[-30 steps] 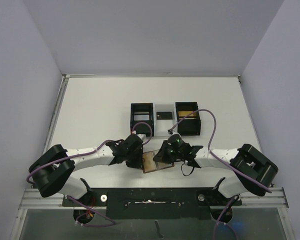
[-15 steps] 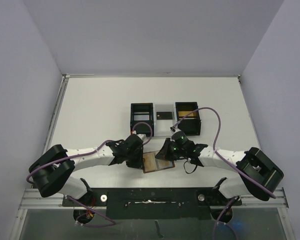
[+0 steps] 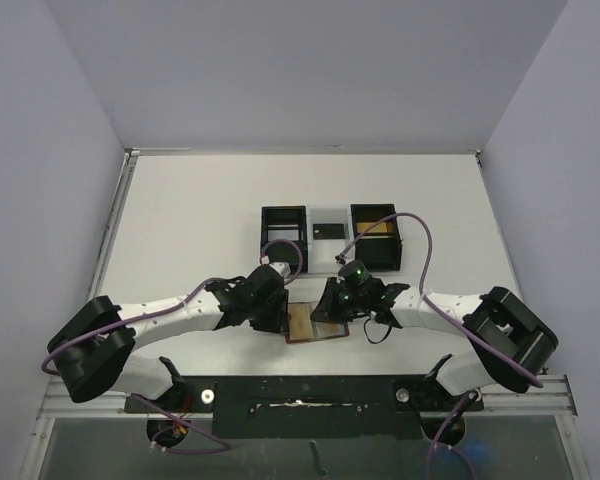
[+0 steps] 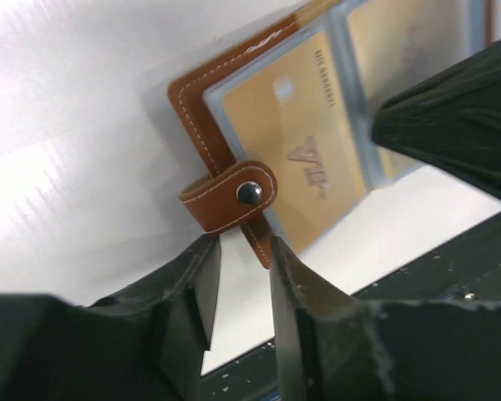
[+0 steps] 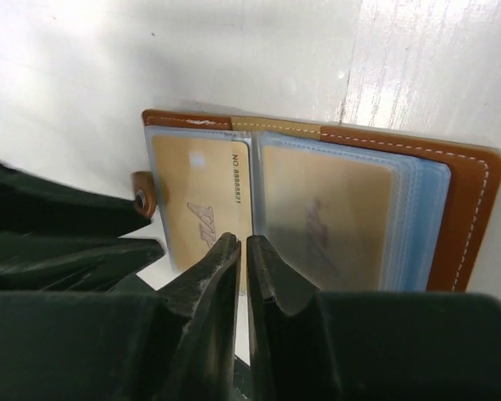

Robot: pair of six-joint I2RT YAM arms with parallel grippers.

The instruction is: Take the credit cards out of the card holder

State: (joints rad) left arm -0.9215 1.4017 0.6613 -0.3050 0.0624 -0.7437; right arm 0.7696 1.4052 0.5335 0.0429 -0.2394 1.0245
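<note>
Looking down at the white table (image 3: 180, 220): everything sits round the card holder (image 3: 302, 325), which lies open, flat, inside up, near the table's front edge.

Left arm (image 3: 170, 315) comes in from the holder's left, right arm (image 3: 440, 305) from its right. Both wrists are low over it.

Black-and-white tray (image 3: 264, 230) is well beyond the holder, toward the back wall. It has three compartments. The one on the right has something gold-tan (image 3: 375, 227) in it, and the middle one has a small black card (image 3: 328, 229).

The holder is reddish-brown leather with pale stitching and clear blue-grey sleeves (image 5: 413, 217) inside. Credit cards (image 5: 196, 209) are in the sleeves, both gold-tan, one on each side of the fold. The one nearer the tab shows sharp; the other is hazy behind its sleeve.

Left gripper (image 4: 242, 251): jaws parted, nothing between them, tips just short of the holder's snap tab (image 4: 225, 200). The tab is folded over the holder's edge, with its metal stud (image 4: 249, 194) facing up.

Right gripper (image 5: 243, 244): jaws all but closed, only a sliver of gap, tips over the holder's middle by the fold. Can't tell if they nip a sleeve edge.

Writing: the sharp card has "NO.8888…" along its edge, last digits too small to be sure of. Under it is a slanted script logo, repeated on the hazy card. I can't read either.
</note>
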